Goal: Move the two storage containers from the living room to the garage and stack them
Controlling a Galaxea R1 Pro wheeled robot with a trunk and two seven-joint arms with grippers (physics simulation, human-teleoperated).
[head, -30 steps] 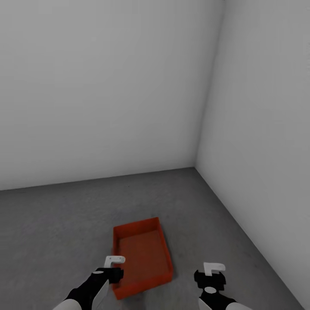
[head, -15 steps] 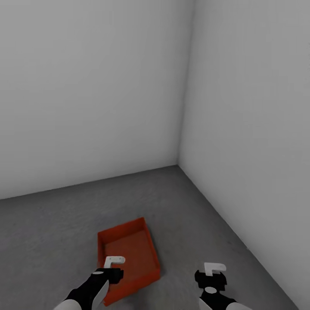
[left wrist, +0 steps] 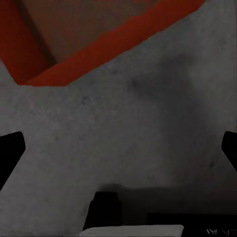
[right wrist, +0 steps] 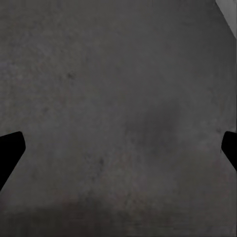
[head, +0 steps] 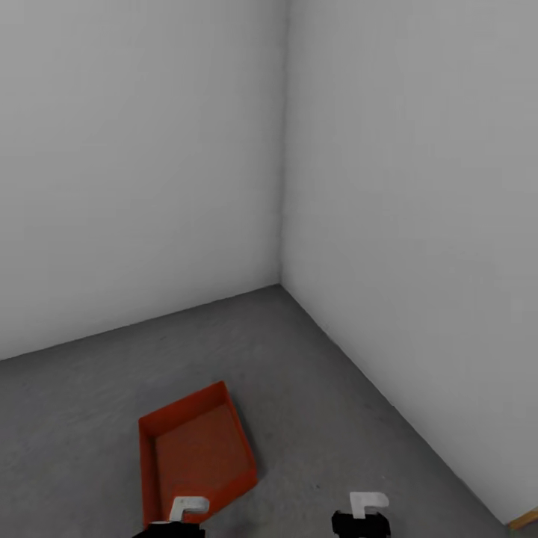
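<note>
One red-orange storage container (head: pixel 194 452) sits open-topped and empty on the garage's dark grey floor (head: pixel 336 418), near a corner of the walls. Its near corner also appears in the left wrist view (left wrist: pixel 98 44). My left gripper (head: pixel 178 523) is at the picture's lower edge, just in front of the container's near wall. In its wrist view the left gripper (left wrist: pixel 118 153) is open over bare floor, its fingertips (left wrist: pixel 12 148) far apart. My right gripper (head: pixel 362 519) hangs to the right of the container; its wrist view (right wrist: pixel 118 153) shows it open with nothing between the fingers.
Two plain grey-white walls (head: pixel 134 172) meet in a corner (head: pixel 282 224) behind the container. A sliver of brown wood (head: pixel 527 518) shows at the far lower right, at the foot of the right wall.
The camera has swung to the right, so the corner and the container have slid left in the picture. Both grippers now sit lower at the picture's edge. The container itself stays on the floor.
</note>
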